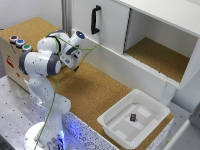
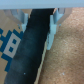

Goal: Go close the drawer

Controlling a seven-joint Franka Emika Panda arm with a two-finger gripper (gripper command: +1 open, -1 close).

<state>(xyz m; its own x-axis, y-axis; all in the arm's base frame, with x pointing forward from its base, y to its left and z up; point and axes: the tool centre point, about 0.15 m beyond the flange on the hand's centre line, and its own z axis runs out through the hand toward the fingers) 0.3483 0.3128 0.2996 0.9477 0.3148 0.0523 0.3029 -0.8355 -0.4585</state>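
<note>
Cork-topped bench: the white tub on it looks light, rigid plastic; push its front rim. Gripper [image 1: 76, 64] hangs well apart, fingers [image 2: 51, 35] parted, holding something black.

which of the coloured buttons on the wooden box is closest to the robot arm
The green button, last in the row on the wooden box, sits closest to the arm's white shoulder; the blue and red ones lie farther back.

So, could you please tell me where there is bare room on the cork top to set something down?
Bare: the brown cork top between the white robot arm and the white plastic tub; also the open white cabinet's cork floor. Crowded: the wooden box with coloured buttons.
</note>
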